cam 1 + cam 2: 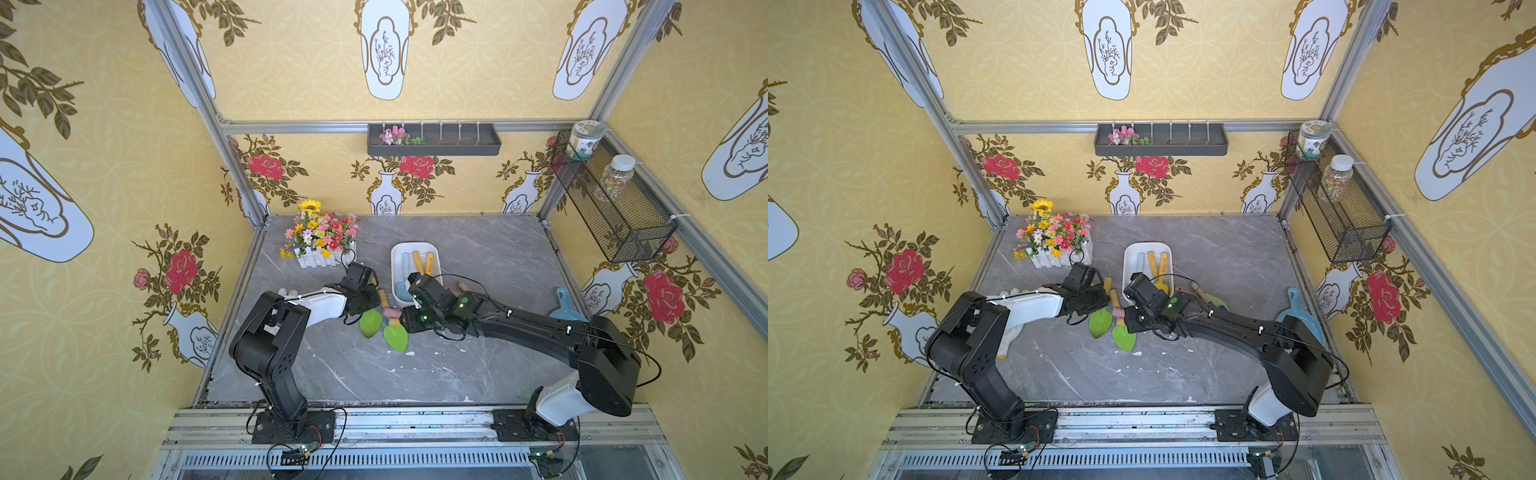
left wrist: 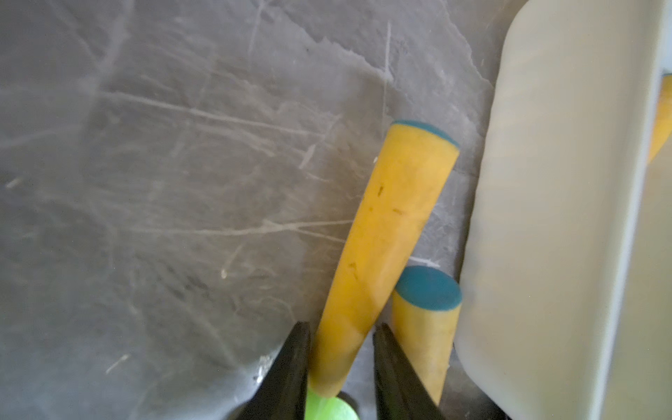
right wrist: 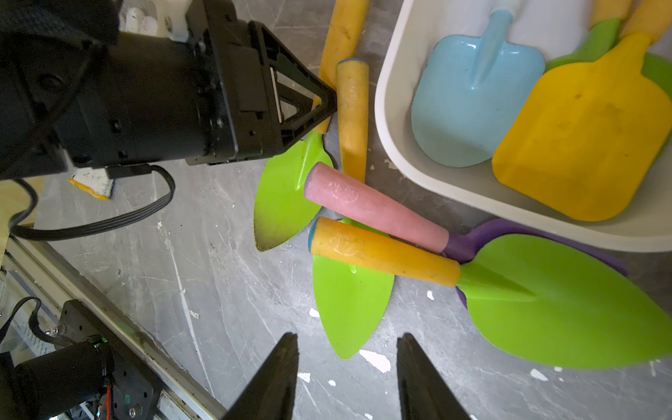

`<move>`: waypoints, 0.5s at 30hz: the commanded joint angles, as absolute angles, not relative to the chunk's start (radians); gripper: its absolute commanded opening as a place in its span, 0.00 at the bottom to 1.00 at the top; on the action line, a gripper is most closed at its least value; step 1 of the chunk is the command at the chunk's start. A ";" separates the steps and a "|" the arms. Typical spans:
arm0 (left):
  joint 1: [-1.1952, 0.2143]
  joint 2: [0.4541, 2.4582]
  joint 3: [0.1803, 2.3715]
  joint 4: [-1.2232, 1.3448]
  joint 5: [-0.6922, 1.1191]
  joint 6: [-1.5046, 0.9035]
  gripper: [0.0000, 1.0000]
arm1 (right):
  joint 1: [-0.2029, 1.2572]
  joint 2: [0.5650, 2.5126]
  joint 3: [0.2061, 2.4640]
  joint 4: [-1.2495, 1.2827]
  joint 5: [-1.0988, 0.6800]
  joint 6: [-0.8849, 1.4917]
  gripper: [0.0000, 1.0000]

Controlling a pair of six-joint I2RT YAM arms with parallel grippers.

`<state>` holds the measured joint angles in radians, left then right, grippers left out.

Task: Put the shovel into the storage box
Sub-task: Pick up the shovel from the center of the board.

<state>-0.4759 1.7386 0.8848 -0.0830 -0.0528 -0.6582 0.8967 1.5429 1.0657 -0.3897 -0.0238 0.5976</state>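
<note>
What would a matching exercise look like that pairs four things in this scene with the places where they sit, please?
Things:
1. blue shovel
2. pink-handled shovel
3. jars
4. sunflower bouquet

Places:
A. in the black wire-mesh basket
B. on the table, outside the box
C. inside the white storage box
D. in the white fence planter

Pairs: 1-C, 2-B, 3-A, 4-D

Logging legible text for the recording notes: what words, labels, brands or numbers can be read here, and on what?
No text can be read anywhere.
Label on the jar in the wire basket: dark marks, too small and blurred to read.
Shovels, storage box, wallpaper: no print visible.
</note>
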 commanded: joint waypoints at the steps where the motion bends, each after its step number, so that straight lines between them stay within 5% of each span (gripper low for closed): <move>1: -0.476 1.758 0.890 -0.092 -0.071 -0.632 0.34 | 0.898 1.546 1.073 -0.374 -0.012 0.598 0.48; 15: -0.477 1.784 0.895 -0.106 -0.113 -0.608 0.27 | 0.897 1.563 1.104 -0.390 -0.009 0.590 0.48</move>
<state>-0.4782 1.7718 0.9009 -0.0597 -0.0883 -0.6247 0.8963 1.5604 1.0943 -0.3916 -0.0223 0.5976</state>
